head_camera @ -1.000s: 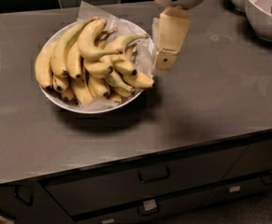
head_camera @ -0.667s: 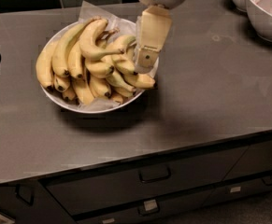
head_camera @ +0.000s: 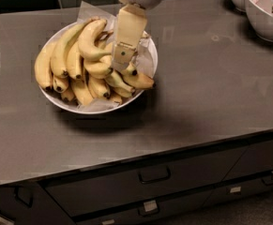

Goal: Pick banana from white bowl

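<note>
readable text: none anywhere.
hand (head_camera: 121,64): low over the right half of the white bowl (head_camera: 79,109), at the pile of fruit; no legible marking on the cream casing, only a small dark-green dot.
drawer tags (head_camera: 149,206): small pale tags on the cabinet fronts below the table (head_camera: 211,93); too small to read.
white bowl: plain rim and paper lining, nothing legible.

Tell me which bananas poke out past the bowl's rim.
The low banana on the right, its dark tip past the white bowl's rim; the leftmost one also bulges past it. The gripper sits over the pile, just beside the right one.
</note>
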